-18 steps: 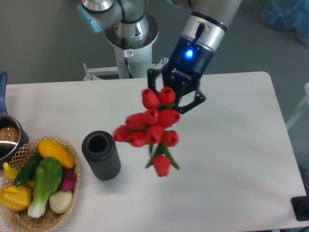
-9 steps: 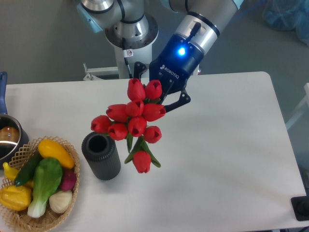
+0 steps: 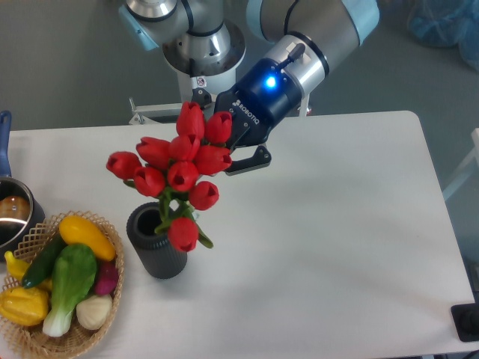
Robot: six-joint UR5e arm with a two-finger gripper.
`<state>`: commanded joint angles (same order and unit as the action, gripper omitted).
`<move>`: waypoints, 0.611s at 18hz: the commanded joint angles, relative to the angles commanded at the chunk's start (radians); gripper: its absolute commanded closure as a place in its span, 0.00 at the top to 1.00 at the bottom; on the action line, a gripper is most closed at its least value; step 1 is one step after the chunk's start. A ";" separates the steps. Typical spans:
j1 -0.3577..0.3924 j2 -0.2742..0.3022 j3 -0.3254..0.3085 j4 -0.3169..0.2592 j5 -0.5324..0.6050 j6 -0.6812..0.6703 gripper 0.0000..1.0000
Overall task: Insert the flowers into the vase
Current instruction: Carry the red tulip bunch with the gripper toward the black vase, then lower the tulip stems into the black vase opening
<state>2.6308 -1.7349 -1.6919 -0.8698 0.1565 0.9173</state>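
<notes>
The flowers (image 3: 176, 168) are a bunch of red tulips with green stems, held in the air by my gripper (image 3: 224, 146), which is shut on them behind the buds. The bunch hangs just above and partly in front of the mouth of the vase (image 3: 156, 243), a dark grey ribbed cylinder standing upright at the table's front left. The lowest bud overlaps the vase's right rim. The stem ends are hidden behind the buds, so I cannot tell whether they are inside the mouth.
A wicker basket (image 3: 34, 232) with yellow, green and white vegetables sits at the front left, beside the vase. A metal pot (image 3: 11, 213) with a blue handle is at the left edge. The robot's base (image 3: 198, 45) stands behind the table.
My gripper has carried the flowers leftward, from the middle of the table to over the vase's mouth. The vase and basket have not moved.
</notes>
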 joint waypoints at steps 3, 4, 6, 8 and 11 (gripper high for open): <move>-0.003 0.008 -0.023 0.000 -0.009 0.009 0.03; -0.005 0.011 -0.032 0.000 -0.020 0.009 0.03; -0.009 0.024 -0.057 0.002 -0.023 0.014 0.03; -0.026 0.028 -0.064 0.002 -0.029 0.026 0.03; -0.037 0.018 -0.066 0.002 -0.032 0.061 0.03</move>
<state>2.5940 -1.7165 -1.7579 -0.8682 0.1243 0.9786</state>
